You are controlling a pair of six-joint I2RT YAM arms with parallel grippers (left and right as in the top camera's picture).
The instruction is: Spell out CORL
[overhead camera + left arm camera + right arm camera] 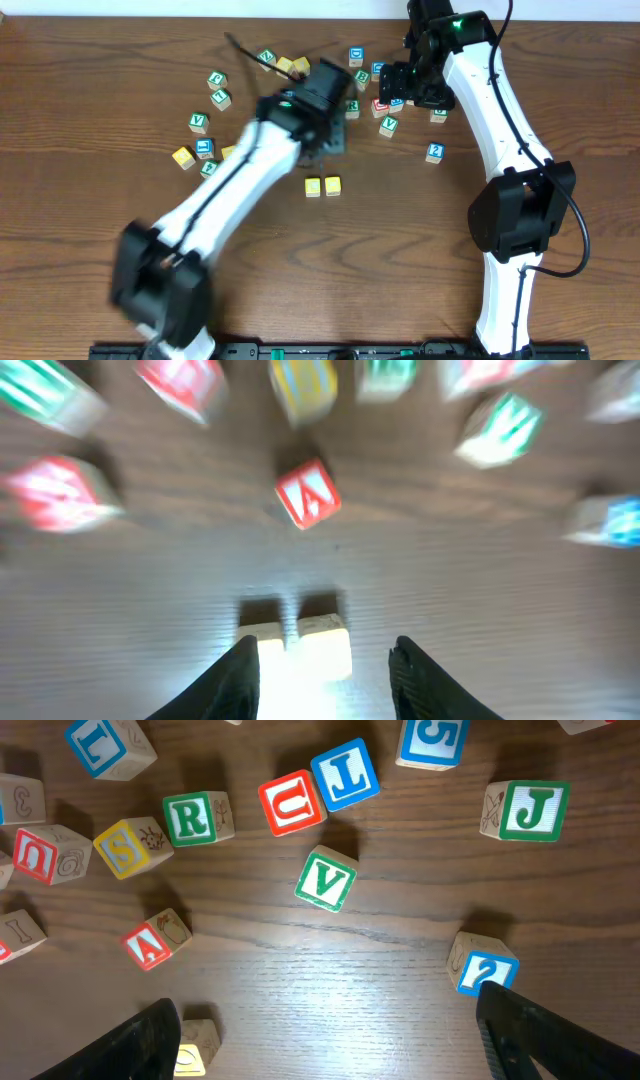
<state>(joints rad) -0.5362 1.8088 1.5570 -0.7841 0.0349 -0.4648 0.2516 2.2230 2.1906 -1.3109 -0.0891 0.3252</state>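
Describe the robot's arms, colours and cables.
The left arm and right arm have white links and black joints. A black cable loops off the right one, which carries a green light. The left tool and right tool are black.

Wood, paint and plastic
The table (330, 970) is dark wood, grained, with a soft shine; R cube (192, 818) and L cube (345, 775) are pale wood with painted faces; right arm (490, 100) is smooth white plastic.
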